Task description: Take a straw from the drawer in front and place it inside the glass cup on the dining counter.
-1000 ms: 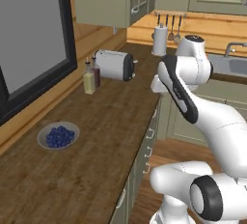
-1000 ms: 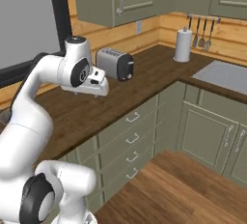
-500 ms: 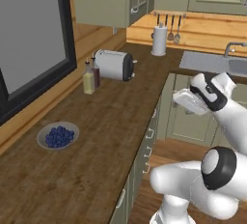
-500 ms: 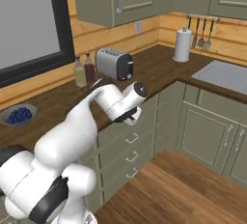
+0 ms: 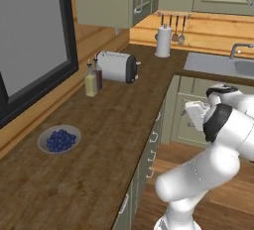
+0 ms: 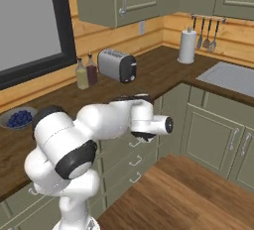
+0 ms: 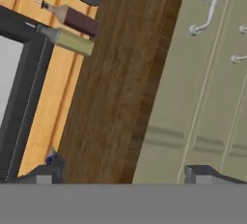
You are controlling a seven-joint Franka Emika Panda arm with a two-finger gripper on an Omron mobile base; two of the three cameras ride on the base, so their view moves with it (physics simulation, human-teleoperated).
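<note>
Arm low beside the cabinet fronts, no drawer opened yet

Your gripper [image 7: 123,172] is spread wide and empty, its tips facing the worktop [image 7: 120,73] edge and the sage drawer fronts [image 7: 207,73]. You can't see the straw or glass cup; the straw is probably inside a closed drawer. Square up on a metal handle [image 7: 205,10], straddle it fully, then pull straight outward
</note>
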